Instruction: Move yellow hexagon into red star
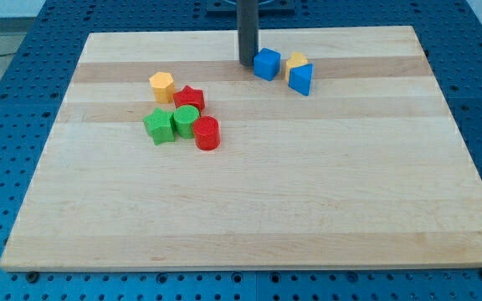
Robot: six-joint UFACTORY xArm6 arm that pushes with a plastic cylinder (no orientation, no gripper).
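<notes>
Nearest the camera is the bare front of the wooden board; the first block up from it is the red cylinder. Taking the red star as landmark: the cylinder sits below it and slightly to the view's right, the green cylinder just below it, the green star below and to the view's left.

The yellow hexagon lies just beside the red star, on its upper left, apparently touching or nearly so.

Well apart, toward the view's upper right of the star, my tip stands just left of a blue cube, with a yellow block and a blue triangle beyond. I have no jaws to open or close, only a plain rod.

The hexagon is a small, flat-topped, orange-yellow piece with six short sides. It looks light, rigid and likely to slide easily and turn if struck off-centre. There is nothing to grasp, so I would press on its far upper-left face, pushing toward the star.
</notes>
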